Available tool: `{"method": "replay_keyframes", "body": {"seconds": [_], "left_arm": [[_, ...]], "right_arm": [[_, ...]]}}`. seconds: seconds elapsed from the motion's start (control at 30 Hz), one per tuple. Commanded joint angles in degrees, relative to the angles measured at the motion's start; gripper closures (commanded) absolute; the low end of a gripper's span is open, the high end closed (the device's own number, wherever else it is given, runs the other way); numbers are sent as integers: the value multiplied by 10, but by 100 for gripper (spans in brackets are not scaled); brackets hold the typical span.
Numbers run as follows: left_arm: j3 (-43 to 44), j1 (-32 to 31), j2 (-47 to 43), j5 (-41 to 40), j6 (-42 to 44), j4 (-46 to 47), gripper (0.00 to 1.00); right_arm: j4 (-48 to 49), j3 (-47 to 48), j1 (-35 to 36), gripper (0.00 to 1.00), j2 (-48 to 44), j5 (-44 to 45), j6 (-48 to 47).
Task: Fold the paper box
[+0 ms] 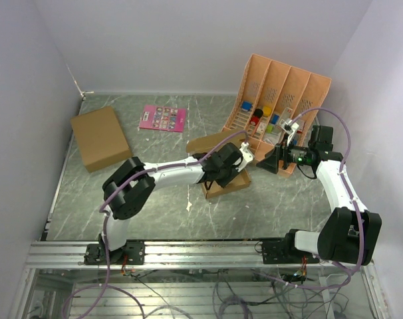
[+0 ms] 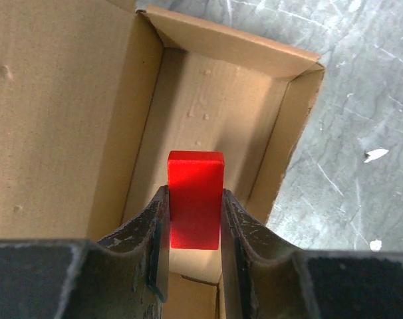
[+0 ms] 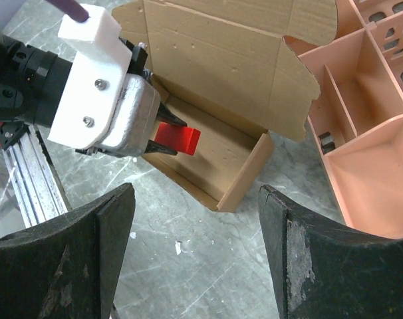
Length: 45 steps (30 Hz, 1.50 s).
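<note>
The paper box (image 1: pixel 229 185) sits open near the middle of the table (image 1: pixel 268 206). Its lid flap (image 1: pixel 203 143) stands up along the far long side, toward 11 o'clock in the top view. The left gripper (image 2: pixel 195 196) hangs right over the open tray, its fingers pinching a red block (image 2: pixel 195 176) by its 2 long sides.

In the left wrist view the block's long axis runs from 12 to 6 o'clock, in line with the tray's own long axis. The block sits between the 2 side walls, with the end wall at 12 o'clock. Whether it already touches the tray floor I cannot tell.

The right gripper (image 3: pixel 198 219) hovers near the box's short end, at about 2 o'clock from it in the top view. Its fingers are spread and hold nothing, and the orange organizer (image 1: pixel 281 93) lies beyond it at 12 o'clock.

The left arm is the nearer, with the tray straight below its fingers. The coming move likely needs only a short drop and release. After that, the lid would have to swing down toward 5 o'clock to close.
</note>
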Motion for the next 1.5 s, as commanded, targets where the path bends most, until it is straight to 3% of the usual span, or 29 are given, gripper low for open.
{"method": "replay_keyframes", "body": {"seconds": [0.0, 0.4, 0.67, 0.8, 1.0, 1.03, 1.07, 1.1, 1.17, 1.23, 1.3, 1.4, 1.47], "left_arm": [[0, 9, 8, 18, 5, 15, 74], [-20, 26, 19, 25, -8, 33, 56], [-37, 27, -24, 30, -17, 49, 43], [-55, 27, -62, 34, -29, 64, 42], [-170, 33, -222, 34, -91, 171, 42], [-199, 38, -257, 31, -105, 197, 42], [-231, 44, -291, 27, -118, 225, 42], [-265, 53, -326, 23, -133, 252, 42], [-337, 70, -395, 10, -160, 302, 37], [-407, 84, -464, -15, -190, 345, 24], [-464, 107, -528, -34, -231, 357, 0], [-509, 189, -590, 54, -281, 346, 4], [-525, 248, -592, 130, -312, 361, 4]], "right_arm": [[-2, -3, -7, 26, 7, -8, -4], [-2, -3, -15, 26, 4, -15, -4], [-5, -3, -18, 26, 2, -20, -8], [-11, -2, -19, 26, -1, -26, -19], [-20, 8, -19, 25, -17, -58, -89], [-28, 10, -18, 21, -19, -82, -132], [-67, 16, -18, 7, -17, -115, -213], [-120, 26, -19, 1, -14, -135, -316], [-168, 53, -18, 0, 5, -142, -393], [-126, 91, -17, 0, 39, -135, -311], [-163, 141, -13, 0, 91, -118, -314], [-247, 235, 11, 0, 193, -63, -310], [-251, 262, 13, 0, 232, -62, -285]]}}
